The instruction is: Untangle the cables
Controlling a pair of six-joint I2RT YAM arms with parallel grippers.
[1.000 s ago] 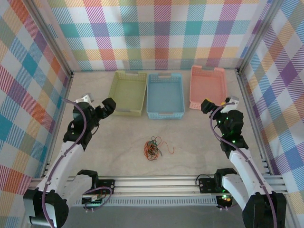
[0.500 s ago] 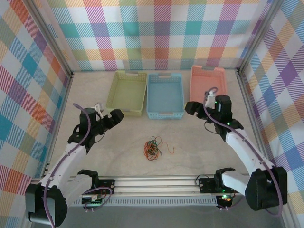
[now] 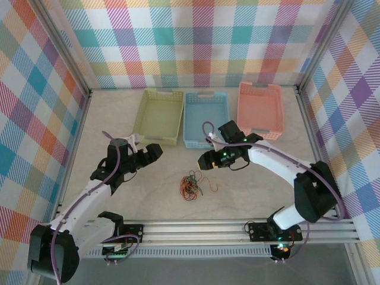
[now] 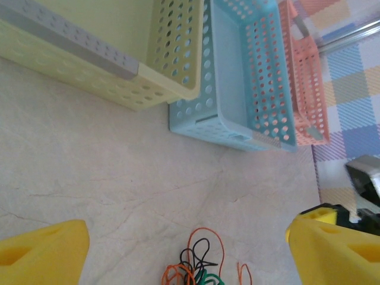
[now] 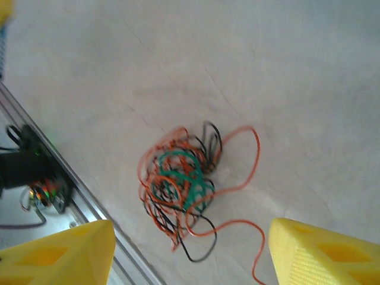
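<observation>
Evidently the reach-in step is underway: the right gripper [image 3: 205, 161] is hovering just behind the cables [image 3: 191, 186], the left gripper [image 3: 154, 153] farther to their left, both gaping empty; next, pinching one loose orange loop.

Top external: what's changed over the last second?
Right arm swung left from beside the pink basket; its jaws now hang in front of the blue basket, just beyond the cable tangle. Left arm reached in rightward, jaws now off the near right corner of the yellow basket. Both sets of jaws open, nothing taken hold of. Tangle and all three baskets stayed put.
</observation>
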